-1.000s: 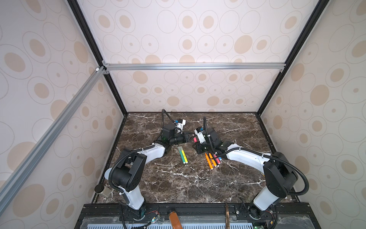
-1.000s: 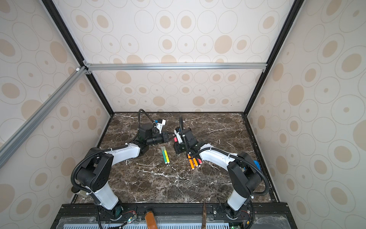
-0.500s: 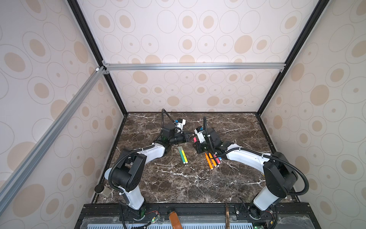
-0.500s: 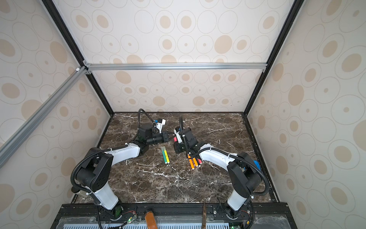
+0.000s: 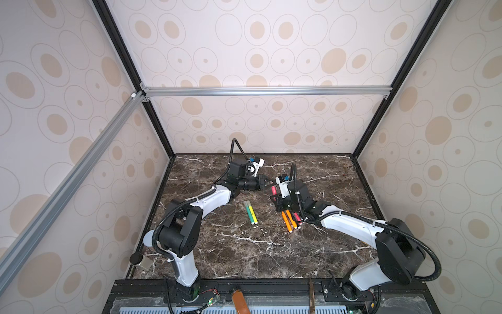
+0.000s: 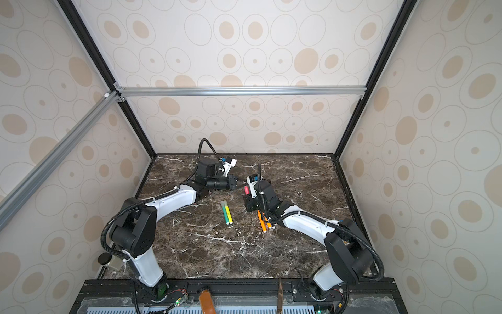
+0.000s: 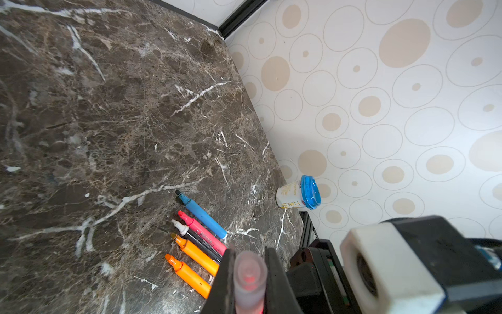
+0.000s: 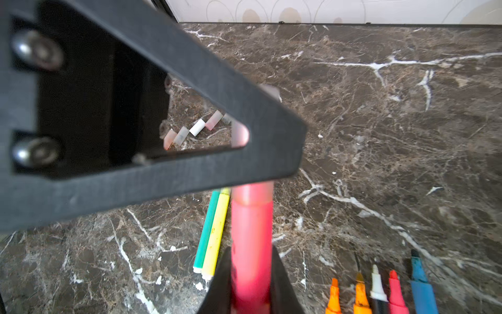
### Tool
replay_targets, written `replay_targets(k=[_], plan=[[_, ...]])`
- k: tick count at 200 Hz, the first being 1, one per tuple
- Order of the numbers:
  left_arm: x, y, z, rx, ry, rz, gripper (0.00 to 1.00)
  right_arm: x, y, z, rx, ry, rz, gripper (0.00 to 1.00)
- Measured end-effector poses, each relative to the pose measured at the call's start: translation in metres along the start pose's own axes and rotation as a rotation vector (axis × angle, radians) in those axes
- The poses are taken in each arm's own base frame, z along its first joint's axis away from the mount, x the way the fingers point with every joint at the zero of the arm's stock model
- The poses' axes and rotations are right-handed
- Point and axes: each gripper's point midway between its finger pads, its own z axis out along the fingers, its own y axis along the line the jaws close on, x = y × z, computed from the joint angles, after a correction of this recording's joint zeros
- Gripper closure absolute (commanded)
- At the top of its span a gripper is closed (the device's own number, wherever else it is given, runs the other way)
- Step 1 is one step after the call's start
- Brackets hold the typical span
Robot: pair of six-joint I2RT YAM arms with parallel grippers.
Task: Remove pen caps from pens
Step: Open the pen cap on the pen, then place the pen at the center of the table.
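A red pen [image 8: 251,231] hangs above the marble table between my two arms. My right gripper [image 8: 251,261] is shut on its barrel. My left gripper [image 7: 250,261] is shut on the pen's translucent cap [image 7: 250,274], which is still seated on the pen. In both top views the grippers meet near the table's middle back, the left gripper [image 5: 267,184] right beside the red pen [image 5: 273,190]. A green pen [image 5: 248,212] and a yellow pen [image 5: 252,214] lie side by side on the table, capped. Several loose pen caps [image 8: 197,127] lie in a row behind.
Several uncapped pens lie in a row under the right arm: two orange [image 7: 195,255], black, pink [image 7: 202,235] and blue [image 7: 202,214]. A white jar with a blue lid [image 7: 298,193] stands at the table edge by the wall. A small dark-lidded jar [image 5: 138,261] sits at the front left corner.
My right gripper's jaws have closed the last bit onto the red pen's barrel. Both arms have shifted and risen slightly, and the left gripper still grips the cap.
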Motion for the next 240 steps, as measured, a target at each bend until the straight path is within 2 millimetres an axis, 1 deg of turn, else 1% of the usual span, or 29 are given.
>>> replay_targets(k=[41,67,86,91,93,102,110,115,123,131,139,152,169,183,201,215,232,240], plan=[[-0.002,-0.001,0.006,-0.009,0.056,-0.031,1.0,0.0,-0.005,-0.004,0.025,-0.016,-0.002,1.0],[-0.002,-0.002,0.008,-0.003,0.094,-0.056,1.0,0.001,-0.007,-0.01,0.037,-0.025,-0.002,1.0],[-0.006,-0.005,0.011,0.0,0.117,-0.069,1.0,-0.001,-0.009,-0.015,0.049,-0.04,-0.003,1.0],[-0.017,-0.003,0.012,-0.022,0.081,-0.045,1.0,0.005,-0.009,-0.017,0.048,-0.012,-0.009,1.0],[-0.021,-0.002,0.011,-0.027,0.07,-0.039,1.0,0.012,-0.009,-0.018,0.045,0.008,-0.013,1.0],[-0.055,0.001,0.007,-0.059,-0.022,0.011,1.0,0.04,-0.001,-0.022,0.016,0.095,-0.039,1.0],[-0.086,0.004,-0.003,-0.084,-0.104,0.05,1.0,0.064,0.006,-0.024,-0.008,0.168,-0.059,1.0],[-0.1,0.005,-0.009,-0.095,-0.145,0.069,1.0,0.078,0.01,-0.026,-0.023,0.214,-0.072,1.0],[-0.118,0.005,-0.019,-0.112,-0.197,0.092,1.0,0.096,0.015,-0.028,-0.042,0.273,-0.089,1.0],[-0.136,0.007,-0.031,-0.128,-0.248,0.11,1.0,0.108,0.016,-0.031,-0.048,0.315,-0.096,1.0],[-0.15,0.007,-0.041,-0.141,-0.29,0.126,1.0,0.114,0.016,-0.033,-0.051,0.338,-0.095,1.0],[-0.16,0.006,-0.048,-0.156,-0.324,0.143,1.0,0.116,0.015,-0.034,-0.049,0.349,-0.095,1.0],[-0.16,0.007,-0.046,-0.17,-0.325,0.156,1.0,0.115,0.014,-0.037,-0.042,0.35,-0.096,1.0],[-0.157,0.014,-0.047,-0.198,-0.32,0.155,1.0,0.113,0.011,-0.04,-0.027,0.347,-0.099,1.0],[-0.141,0.03,-0.05,-0.242,-0.301,0.137,1.0,0.11,0.008,-0.041,0.005,0.35,-0.101,1.0],[-0.122,0.048,-0.061,-0.3,-0.28,0.107,1.0,0.106,0.005,-0.038,0.034,0.362,-0.099,1.0],[-0.103,0.071,-0.087,-0.393,-0.266,0.069,1.0,0.105,0.002,-0.027,0.069,0.386,-0.089,1.0],[-0.096,0.08,-0.101,-0.443,-0.266,0.058,1.0,0.107,-0.001,-0.021,0.089,0.405,-0.081,1.0]])
